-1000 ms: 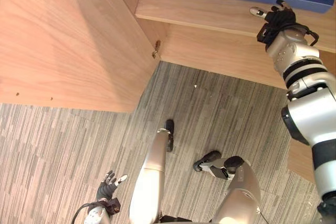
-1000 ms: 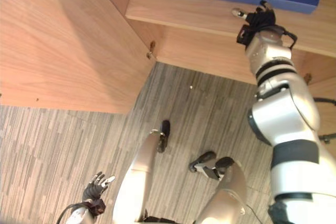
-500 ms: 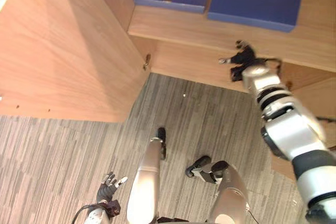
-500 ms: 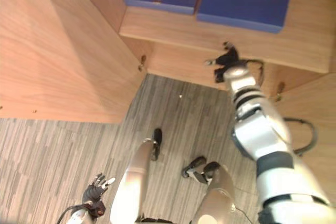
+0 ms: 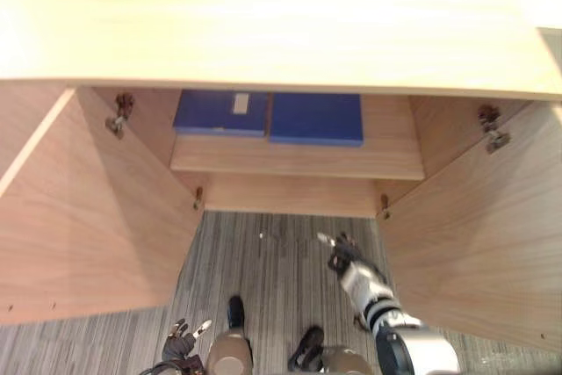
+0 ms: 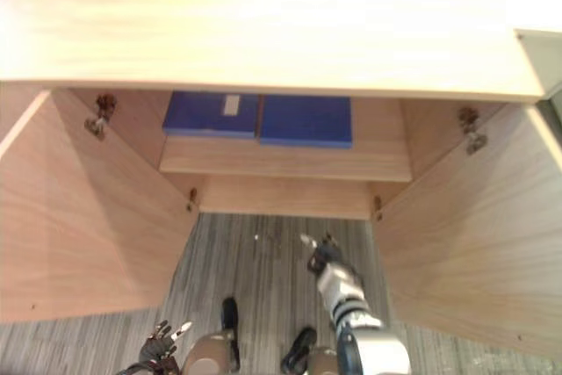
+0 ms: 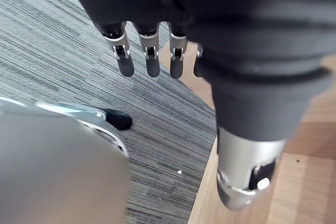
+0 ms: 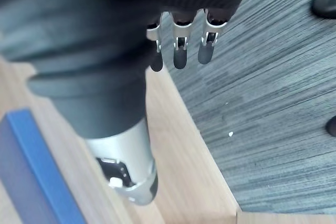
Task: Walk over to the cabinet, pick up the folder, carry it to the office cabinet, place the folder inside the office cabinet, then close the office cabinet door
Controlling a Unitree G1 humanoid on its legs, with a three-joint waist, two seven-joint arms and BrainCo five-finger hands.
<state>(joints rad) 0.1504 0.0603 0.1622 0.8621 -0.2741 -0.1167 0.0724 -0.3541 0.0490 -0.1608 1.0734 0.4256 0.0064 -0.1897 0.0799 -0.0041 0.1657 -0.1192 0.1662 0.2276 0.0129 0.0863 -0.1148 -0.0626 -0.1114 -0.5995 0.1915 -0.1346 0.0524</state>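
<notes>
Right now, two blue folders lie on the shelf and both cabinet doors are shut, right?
Not quite: the doors are open, not shut. The left eye view shows the left door and the right door standing wide open. The labelled folder and the plain folder do lie on the shelf.

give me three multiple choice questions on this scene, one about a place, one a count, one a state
1. Where do the blue folders lie?
A on the floor
B on the shelf inside the cabinet
C on the cabinet's top

2. How many folders are there?
A one
B two
C four

3. The cabinet doors are
A both open
B both shut
C one open, one shut

Key: 1 B, they rest on the shelf; 2 B, two blue covers lie side by side; 3 A, the left door and right door both swing outward.
</notes>
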